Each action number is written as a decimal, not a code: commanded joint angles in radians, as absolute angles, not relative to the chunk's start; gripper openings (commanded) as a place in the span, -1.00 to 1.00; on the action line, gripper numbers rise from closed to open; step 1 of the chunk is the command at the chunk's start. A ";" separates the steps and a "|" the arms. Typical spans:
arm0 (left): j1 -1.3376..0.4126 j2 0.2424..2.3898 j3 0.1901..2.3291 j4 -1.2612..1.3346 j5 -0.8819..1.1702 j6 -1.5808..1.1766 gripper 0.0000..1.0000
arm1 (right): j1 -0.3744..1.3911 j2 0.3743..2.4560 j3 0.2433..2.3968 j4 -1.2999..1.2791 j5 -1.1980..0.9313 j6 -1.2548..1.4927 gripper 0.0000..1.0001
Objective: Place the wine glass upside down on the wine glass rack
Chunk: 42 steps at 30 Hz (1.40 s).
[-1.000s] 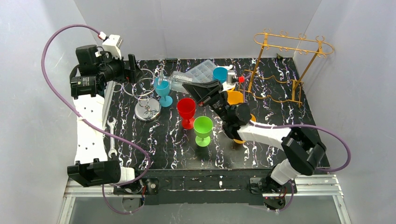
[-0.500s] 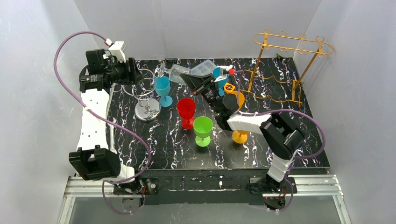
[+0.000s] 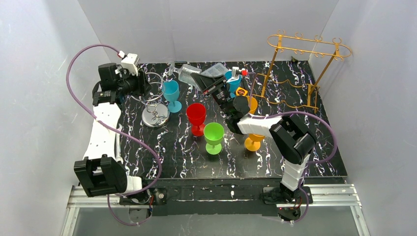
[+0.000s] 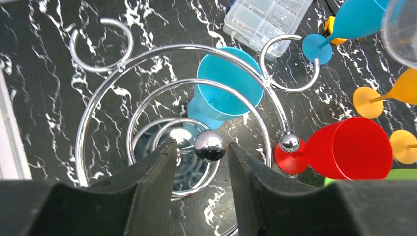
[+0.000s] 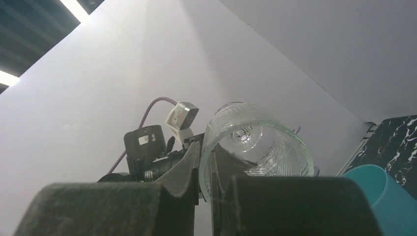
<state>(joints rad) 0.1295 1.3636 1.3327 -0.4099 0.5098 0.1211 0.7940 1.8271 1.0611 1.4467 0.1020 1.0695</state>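
Right gripper (image 5: 205, 152): I have it pinched on the rim wall of the wine glass (image 5: 255, 142), which is tipped sideways in the air over the far middle of the table (image 3: 295, 157). Left gripper (image 4: 199, 147): half open, astride the ball (image 4: 210, 145) topping the chrome spiral rack (image 3: 155, 117).

A wire stand (image 3: 155, 105) sits at the back left of the table (image 3: 162, 152), with a cup (image 3: 171, 92) just right of it. Mid-table, a middle cup (image 3: 196, 115) stands just behind and left of a front cup (image 3: 214, 133). A plastic box (image 3: 219, 69) lies at the back centre and a tall rack (image 3: 307, 69) stands at the back right
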 commanded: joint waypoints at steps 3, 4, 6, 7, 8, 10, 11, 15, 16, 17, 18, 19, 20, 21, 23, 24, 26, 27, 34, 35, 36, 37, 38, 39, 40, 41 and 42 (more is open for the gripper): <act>0.121 1.258 1.263 -0.181 0.551 0.135 -0.41 | 0.789 1.812 1.106 1.787 0.133 1.116 -0.97; 0.121 1.255 1.257 -0.165 0.558 0.126 -0.44 | 0.789 1.812 1.102 1.787 0.138 1.117 -0.97; 0.121 1.258 1.256 -0.141 0.565 0.102 -0.45 | 0.788 1.812 1.092 1.789 0.160 1.127 -0.97; 0.121 1.263 1.259 -0.135 0.567 0.092 -0.44 | 0.788 1.814 1.089 1.789 0.172 1.135 -0.97; 0.121 1.269 1.260 -0.128 0.570 0.085 -0.45 | 0.788 1.816 1.087 1.789 0.184 1.149 -0.97; 0.120 1.280 1.261 -0.118 0.570 0.076 -0.45 | 0.789 1.818 1.088 1.789 0.196 1.154 -0.97; 0.121 1.285 1.262 -0.117 0.568 0.075 -0.44 | 0.788 1.819 1.091 1.789 0.197 1.154 -0.97; 0.120 1.290 1.257 -0.117 0.564 0.080 -0.24 | 0.789 1.820 1.105 1.789 0.198 1.156 -0.97; 0.120 1.284 1.250 -0.118 0.563 0.082 -0.10 | 0.788 1.818 1.107 1.787 0.193 1.154 -0.97; 0.120 1.277 1.242 -0.118 0.562 0.084 -0.01 | 0.789 1.818 1.109 1.787 0.190 1.154 -0.97; 0.121 1.270 1.235 -0.117 0.560 0.085 0.06 | 0.788 1.818 1.109 1.787 0.190 1.154 -0.97; 0.121 1.264 1.227 -0.116 0.559 0.087 0.14 | 0.788 1.819 1.109 1.787 0.189 1.155 -0.97; 0.121 1.260 1.220 -0.117 0.555 0.086 0.19 | 0.788 1.819 1.109 1.787 0.188 1.156 -0.97; 0.120 1.257 1.214 -0.119 0.553 0.087 0.20 | 0.788 1.822 1.109 1.787 0.188 1.157 -0.97; 0.121 1.250 1.202 -0.118 0.554 0.095 0.11 | 0.788 1.827 1.110 1.787 0.188 1.165 -0.97; 0.121 1.247 1.191 -0.116 0.556 0.098 0.02 | 0.788 1.829 1.111 1.787 0.188 1.169 -0.97; 0.121 1.242 1.174 -0.103 0.558 0.100 -0.21 | 0.787 1.832 1.111 1.787 0.188 1.173 -0.97; 0.120 1.239 1.164 -0.092 0.560 0.097 -0.33 | 0.787 1.831 1.110 1.787 0.187 1.173 -0.97; 0.121 1.226 1.156 -0.045 0.577 0.072 -1.00 | 0.780 1.823 1.086 1.788 0.187 1.174 -0.97; 0.121 1.228 1.163 -0.046 0.583 0.071 -1.00 | 0.779 1.821 1.081 1.788 0.189 1.170 -0.97; 0.121 1.230 1.174 -0.048 0.586 0.068 -1.00 | 0.778 1.820 1.075 1.787 0.194 1.168 -0.97; 0.121 1.232 1.187 -0.053 0.593 0.065 -1.00 | 0.777 1.818 1.072 1.788 0.197 1.168 -0.97; 0.121 1.235 1.200 -0.060 0.600 0.065 -1.00 | 0.776 1.816 1.070 1.789 0.201 1.168 -0.97; 0.120 1.235 1.211 -0.065 0.607 0.062 -1.00 | 0.775 1.815 1.069 1.789 0.201 1.169 -0.97; 0.120 1.234 1.221 -0.065 0.610 0.058 -1.00 | 0.775 1.813 1.073 1.790 0.199 1.165 -0.97; 0.120 1.231 1.233 -0.065 0.612 0.050 -1.00 | 0.775 1.810 1.077 1.789 0.197 1.161 -0.97; 0.120 1.229 1.248 -0.071 0.615 0.044 -1.00 | 0.773 1.805 1.084 1.790 0.198 1.156 -0.97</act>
<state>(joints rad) 0.1249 1.2720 1.1576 -0.0910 0.5430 0.1097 0.7795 1.8412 1.0554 1.4460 0.1703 1.1526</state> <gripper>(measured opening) 0.056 0.138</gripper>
